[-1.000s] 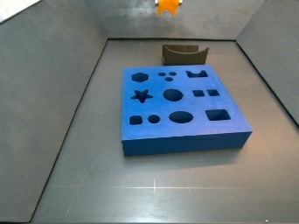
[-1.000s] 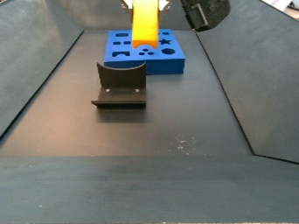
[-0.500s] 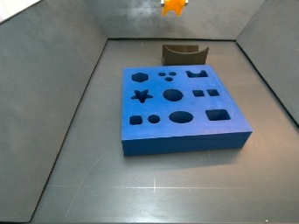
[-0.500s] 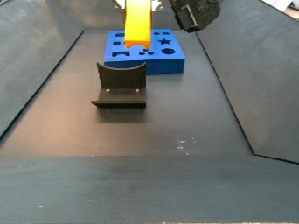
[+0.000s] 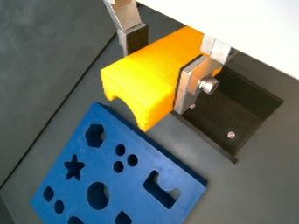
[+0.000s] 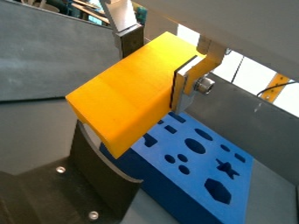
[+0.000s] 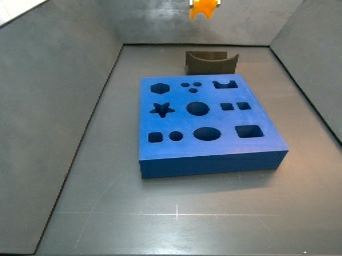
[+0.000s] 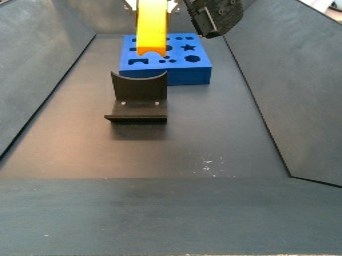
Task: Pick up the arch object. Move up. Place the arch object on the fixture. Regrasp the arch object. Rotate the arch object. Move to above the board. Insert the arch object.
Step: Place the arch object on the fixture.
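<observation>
Gripper (image 5: 162,54) was high above the floor, clamped on the arch object (image 5: 149,79), w/ silver fingers (image 5: 194,83) pressed on both sides. In a side view the yellow-orange piece (image 8: 151,28) hung upright, clear of the fixture (image 8: 138,96) and the blue board (image 8: 170,60) behind it.

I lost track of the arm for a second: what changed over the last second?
The gripper, shut on the arch object, carried it slightly sideways at about the same height; it sits farther right in one side view and farther left in the other. The board and the fixture stayed put, nothing was released.
</observation>
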Tool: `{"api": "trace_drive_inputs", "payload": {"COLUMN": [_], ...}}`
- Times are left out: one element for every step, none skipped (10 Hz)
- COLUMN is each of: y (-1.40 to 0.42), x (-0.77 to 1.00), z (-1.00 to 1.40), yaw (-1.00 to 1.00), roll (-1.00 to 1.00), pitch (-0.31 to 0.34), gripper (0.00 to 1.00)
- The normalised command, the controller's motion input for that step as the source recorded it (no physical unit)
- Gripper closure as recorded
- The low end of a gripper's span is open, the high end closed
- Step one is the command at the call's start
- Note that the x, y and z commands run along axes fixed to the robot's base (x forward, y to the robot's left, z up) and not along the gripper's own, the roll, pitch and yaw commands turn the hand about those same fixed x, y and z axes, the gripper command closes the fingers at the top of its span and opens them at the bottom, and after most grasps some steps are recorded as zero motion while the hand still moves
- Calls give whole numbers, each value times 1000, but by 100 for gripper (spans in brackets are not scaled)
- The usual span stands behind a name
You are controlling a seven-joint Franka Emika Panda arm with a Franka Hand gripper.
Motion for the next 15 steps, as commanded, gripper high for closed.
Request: {"api": "trace_drive_inputs", "payload": {"y": [136,136,129,129,128,128,117,114,117,106,80,60,56,51,0], "x": [312,343,371,391,428,459,510,534,606,590,539,489,450,410,0], "z": [-1000,-1000,-1000,-1000,-1000,-1000,-1000,-1000,-1000,-919,-734,-565,-443,-326,0], "yaw": [-22,-116,-163,-188,-221,-233,-227,-218,-179,-163,-123,-89,-66,-49,0], "roll": [-1000,-973,-832,-727,-522,-367,-223,-187,-172,-173,-174,-166,-153,-142,0], "pitch": [267,272,241,211,151,109,48,23,-26,-40,-55,-57,-50,-44,0], "gripper": [100,100,100,100,100,100,100,100,100,100,100,100,100,100,0]}}
